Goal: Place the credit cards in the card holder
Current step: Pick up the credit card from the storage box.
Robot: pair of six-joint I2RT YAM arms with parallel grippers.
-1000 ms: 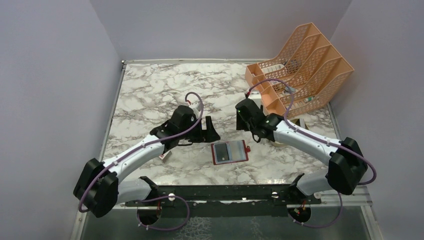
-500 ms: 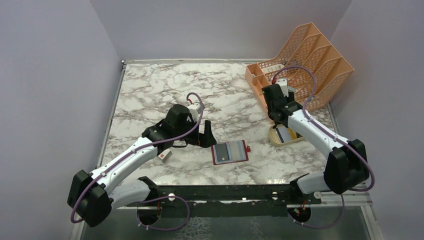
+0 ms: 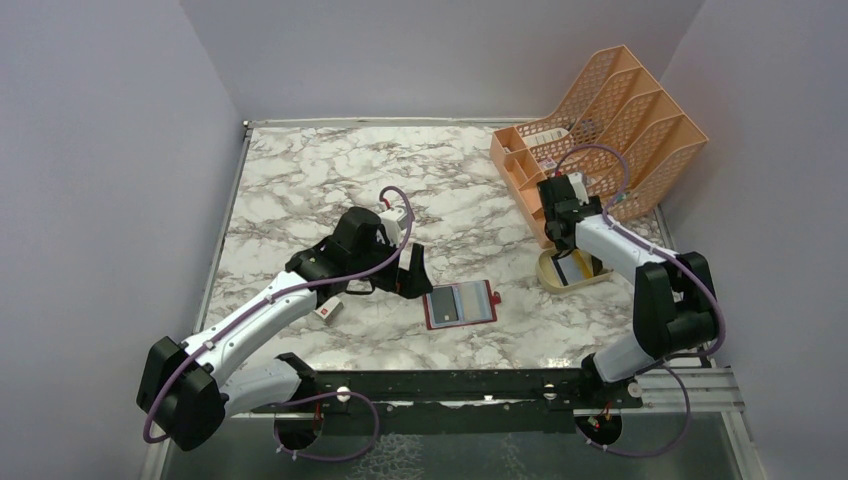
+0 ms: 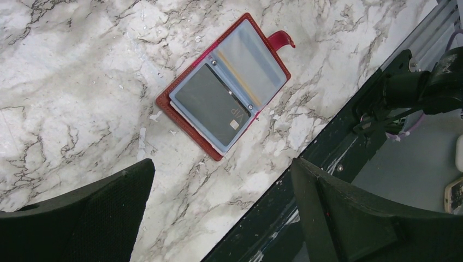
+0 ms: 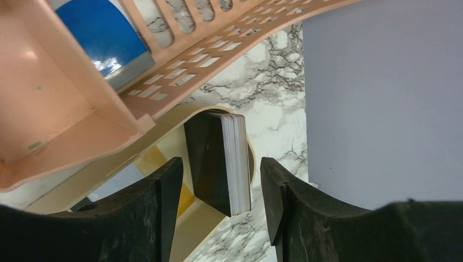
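Nearest, the card holder point(image 3: 459, 304) lies open on the counter point(image 3: 330, 190), a dark card point(image 4: 210, 106) sleeved inside, plainest from the left wrist. The left tool point(image 3: 414, 272) hangs spread beside it. Farther right, the right tool point(image 5: 221, 183) gapes over stacked credit cards point(image 5: 212, 158) in a beige tray point(image 3: 572, 286).

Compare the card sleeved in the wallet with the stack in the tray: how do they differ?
The sleeved card is single; the card stack is several cards thick. The sleeved card lies flat under clear plastic in the open red card holder on the marble table; the card stack sits bare in the beige tray beside the orange rack. Both show a dark face.
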